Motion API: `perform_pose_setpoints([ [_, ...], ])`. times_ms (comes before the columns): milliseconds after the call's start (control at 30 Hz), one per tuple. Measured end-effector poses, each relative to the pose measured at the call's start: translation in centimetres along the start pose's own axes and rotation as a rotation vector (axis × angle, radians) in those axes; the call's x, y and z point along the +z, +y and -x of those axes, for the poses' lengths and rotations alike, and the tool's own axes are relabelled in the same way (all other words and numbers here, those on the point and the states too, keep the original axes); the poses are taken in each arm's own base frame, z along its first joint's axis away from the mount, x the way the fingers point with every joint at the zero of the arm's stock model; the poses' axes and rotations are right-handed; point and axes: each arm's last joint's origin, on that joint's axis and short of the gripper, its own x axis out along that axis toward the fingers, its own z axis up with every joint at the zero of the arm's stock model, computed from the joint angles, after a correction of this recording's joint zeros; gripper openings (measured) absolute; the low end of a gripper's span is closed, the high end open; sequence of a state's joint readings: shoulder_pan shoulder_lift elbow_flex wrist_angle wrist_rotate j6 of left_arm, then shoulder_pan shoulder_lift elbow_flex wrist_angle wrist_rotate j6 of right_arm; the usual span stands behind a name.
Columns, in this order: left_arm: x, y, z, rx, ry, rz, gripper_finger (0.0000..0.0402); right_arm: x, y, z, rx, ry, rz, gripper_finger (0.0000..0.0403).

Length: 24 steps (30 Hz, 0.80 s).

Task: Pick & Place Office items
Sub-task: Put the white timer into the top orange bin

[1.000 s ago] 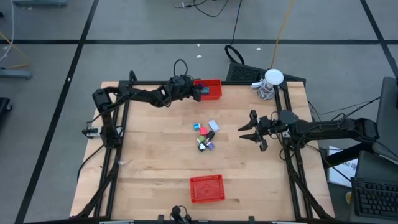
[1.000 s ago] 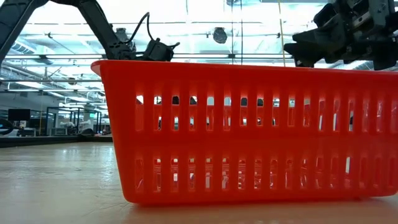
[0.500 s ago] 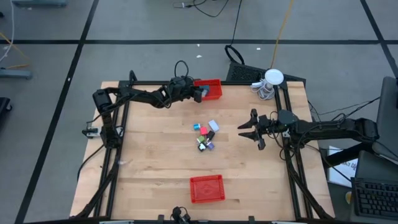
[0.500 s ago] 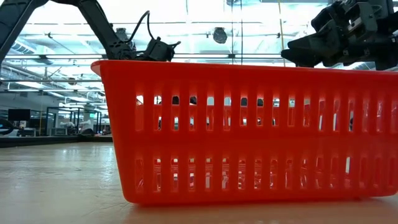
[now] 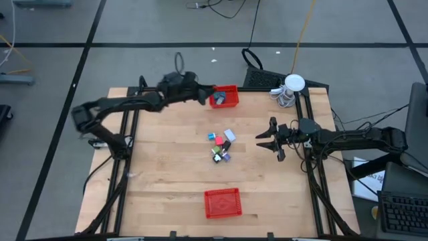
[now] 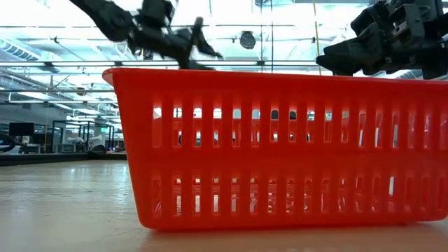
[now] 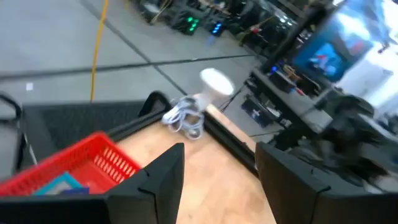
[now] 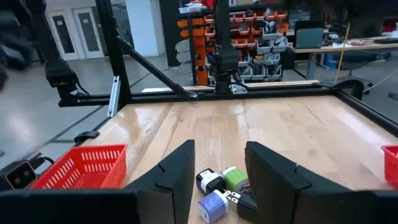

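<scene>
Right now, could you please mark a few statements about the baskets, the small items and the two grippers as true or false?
1. The left gripper is beside the far basket. True.
2. The near basket holds most of the small items. False: the small items lie clustered on the table mid-way.
3. The right gripper is open, holding nothing. True.
4. The far basket is empty. False: it has an item inside.
5. The right gripper is above the near basket. False: it hovers right of the cluster.
</scene>
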State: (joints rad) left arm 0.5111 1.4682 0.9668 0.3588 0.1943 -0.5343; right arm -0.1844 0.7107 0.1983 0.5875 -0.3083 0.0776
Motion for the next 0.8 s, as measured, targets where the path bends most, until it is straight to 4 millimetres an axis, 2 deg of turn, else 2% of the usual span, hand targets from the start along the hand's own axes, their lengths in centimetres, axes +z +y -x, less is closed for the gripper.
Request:
perform_pose_setpoints([
  [200,1.5,-7.1,6.2,-0.134,-0.027,-0.256,0.0175,-0.9,-0.2,-0.5,-0.135,0.066,-0.027,0.0130],
  [367,1.2,-10.8,10.6,-0.141,-0.061,-0.409,0.0155,-2.1,-0.4,-1.4,-0.218,0.125,-0.034,0.0130],
  [500,0.3,-11.8,12.8,-0.153,-0.088,-0.458,0.0141,-3.0,-0.8,-2.3,-0.322,0.147,-0.029,0.0130],
  [600,-0.6,-12.0,14.1,-0.175,-0.113,-0.478,0.0133,-4.0,-1.4,-3.3,-0.407,0.239,-0.028,0.0130],
  [800,-2.8,-10.8,14.8,-0.149,-0.164,-0.450,0.0123,-5.3,-2.5,-6.7,-0.485,0.414,-0.051,0.0130],
])
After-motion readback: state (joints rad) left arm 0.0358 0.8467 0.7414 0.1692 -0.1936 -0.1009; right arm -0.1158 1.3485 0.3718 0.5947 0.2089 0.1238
